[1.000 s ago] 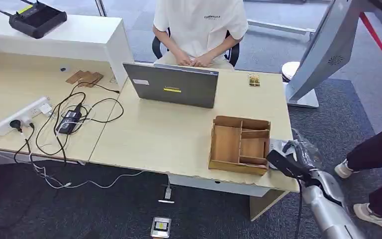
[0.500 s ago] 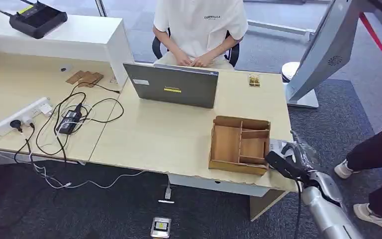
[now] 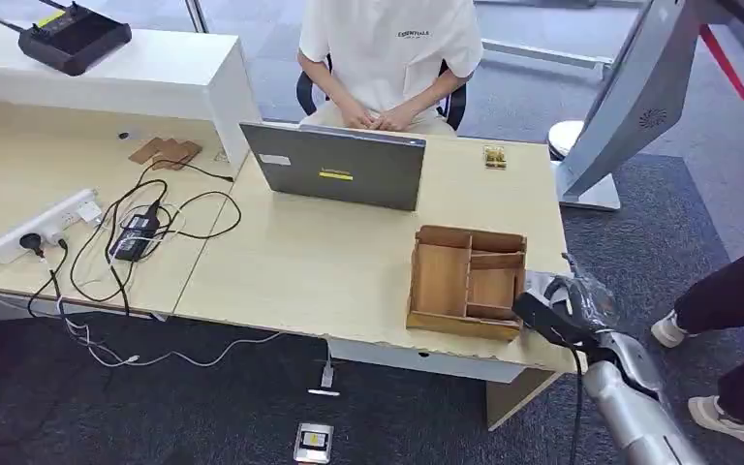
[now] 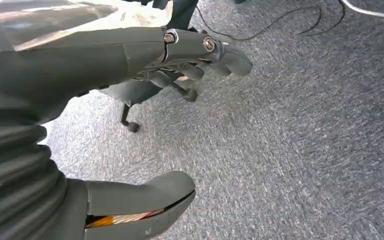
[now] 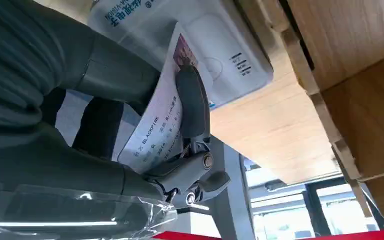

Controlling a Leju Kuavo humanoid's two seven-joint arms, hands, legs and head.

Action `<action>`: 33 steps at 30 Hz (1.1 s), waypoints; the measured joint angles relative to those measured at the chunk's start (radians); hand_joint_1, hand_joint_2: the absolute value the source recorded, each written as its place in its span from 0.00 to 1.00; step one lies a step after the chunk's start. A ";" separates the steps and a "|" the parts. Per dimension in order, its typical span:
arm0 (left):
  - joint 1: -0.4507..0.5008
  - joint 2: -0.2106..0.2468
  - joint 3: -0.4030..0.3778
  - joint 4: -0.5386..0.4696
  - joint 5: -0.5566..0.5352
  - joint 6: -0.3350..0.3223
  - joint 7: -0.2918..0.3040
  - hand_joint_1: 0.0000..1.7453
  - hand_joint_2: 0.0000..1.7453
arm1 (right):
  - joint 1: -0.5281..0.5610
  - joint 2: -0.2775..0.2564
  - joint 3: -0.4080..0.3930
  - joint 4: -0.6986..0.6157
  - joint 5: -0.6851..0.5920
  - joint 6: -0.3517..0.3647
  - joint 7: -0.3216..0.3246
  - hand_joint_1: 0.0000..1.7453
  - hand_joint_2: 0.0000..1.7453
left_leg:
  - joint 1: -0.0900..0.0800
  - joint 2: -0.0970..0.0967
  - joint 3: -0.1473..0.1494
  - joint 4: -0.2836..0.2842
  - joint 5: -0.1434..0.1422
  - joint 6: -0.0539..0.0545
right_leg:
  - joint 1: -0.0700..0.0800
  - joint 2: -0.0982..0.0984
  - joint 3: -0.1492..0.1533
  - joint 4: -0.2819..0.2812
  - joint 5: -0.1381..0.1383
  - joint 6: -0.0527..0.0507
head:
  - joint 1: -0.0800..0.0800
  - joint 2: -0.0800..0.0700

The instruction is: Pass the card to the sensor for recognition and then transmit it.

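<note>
Laptop (image 3: 334, 165) and wooden organizer (image 3: 467, 281) on desk (image 3: 329, 266).

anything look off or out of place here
Two small things. A small card-like device lies on the carpet in front of the desk, not on it. The cables by the power strip are a loose tangle, some trailing over the desk edge. Nothing looks spilled or broken.
</note>
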 joint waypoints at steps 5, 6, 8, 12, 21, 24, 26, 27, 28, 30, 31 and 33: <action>0.000 0.000 0.000 0.000 -0.005 0.000 0.000 0.00 1.00 | -0.015 -0.001 0.000 -0.061 -0.003 0.002 0.023 1.00 1.00 | 0.000 0.000 0.000 0.000 0.000 0.000 | 0.000 0.000 -0.001 0.000 0.000 0.000 | 0.000 0.000; -0.001 0.000 0.000 0.000 -0.006 0.000 0.000 0.00 1.00 | -0.020 -0.001 0.000 -0.079 -0.002 0.009 0.031 1.00 1.00 | 0.000 0.000 0.000 0.000 0.000 0.000 | 0.000 0.000 -0.001 0.000 0.000 0.000 | 0.000 0.000; -0.001 0.000 0.000 0.000 -0.008 0.000 0.000 0.00 1.00 | -0.034 -0.003 0.001 -0.117 0.000 0.026 0.047 1.00 1.00 | 0.000 0.000 -0.001 0.000 0.000 0.000 | 0.000 0.000 -0.001 0.000 0.000 0.000 | 0.000 0.000; -0.001 0.000 0.005 0.000 -0.009 -0.001 0.003 0.00 1.00 | -0.077 -0.005 0.001 -0.192 0.004 0.038 0.062 1.00 1.00 | 0.000 0.000 -0.001 0.000 0.000 0.000 | 0.000 0.000 -0.001 0.000 0.000 0.000 | 0.000 0.000; 0.005 0.001 0.018 0.000 -0.002 0.000 -0.006 0.00 1.00 | -0.126 0.000 0.001 -0.323 0.002 0.049 0.071 1.00 1.00 | 0.000 0.000 -0.001 0.000 0.000 0.000 | 0.000 0.000 -0.001 0.000 0.000 0.000 | 0.000 0.000; 0.006 0.000 0.021 0.000 -0.010 0.000 -0.009 0.00 1.00 | -0.125 0.004 0.002 -0.372 0.004 0.059 0.079 1.00 1.00 | 0.000 0.000 -0.001 0.000 0.000 0.000 | 0.000 0.000 -0.001 0.000 0.000 0.000 | 0.000 0.000; 0.005 0.000 0.021 0.000 -0.019 -0.006 -0.009 0.00 1.00 | -0.123 0.005 0.002 -0.397 0.005 0.069 0.082 1.00 1.00 | 0.000 0.000 -0.001 0.000 0.000 0.000 | 0.000 0.000 -0.001 0.000 0.000 0.000 | 0.000 0.000; 0.003 0.000 0.021 0.000 -0.024 -0.011 -0.007 0.00 1.00 | -0.122 0.006 0.002 -0.407 0.006 0.074 0.084 1.00 1.00 | 0.000 0.000 -0.001 0.000 0.000 0.000 | 0.000 0.000 -0.001 0.000 0.000 0.000 | 0.000 0.000; 0.000 0.000 0.021 0.000 -0.030 -0.016 -0.004 0.00 1.00 | -0.121 0.006 0.002 -0.415 0.008 0.079 0.087 1.00 1.00 | 0.000 0.000 -0.001 0.000 0.000 0.000 | 0.000 0.000 -0.001 0.000 0.000 0.000 | 0.000 0.000; -0.006 0.000 0.021 0.000 -0.040 -0.022 0.002 0.00 1.00 | -0.121 0.012 0.002 -0.425 0.016 0.092 0.081 1.00 1.00 | 0.000 0.000 -0.001 0.000 0.000 0.000 | 0.000 0.000 -0.001 0.000 0.000 0.000 | 0.000 0.000; -0.010 0.000 0.021 0.000 -0.047 -0.029 0.005 0.00 1.00 | -0.123 0.018 0.002 -0.425 0.023 0.096 0.069 1.00 1.00 | 0.000 0.000 -0.001 0.000 0.000 0.000 | 0.000 0.000 -0.001 0.000 0.000 0.000 | 0.000 0.000; -0.019 0.000 0.021 0.000 -0.059 -0.038 0.008 0.00 1.00 | -0.134 0.032 0.003 -0.417 0.027 0.098 0.047 1.00 1.00 | 0.000 0.000 -0.001 0.000 0.000 0.000 | 0.000 0.000 -0.001 0.001 0.000 0.000 | 0.000 0.000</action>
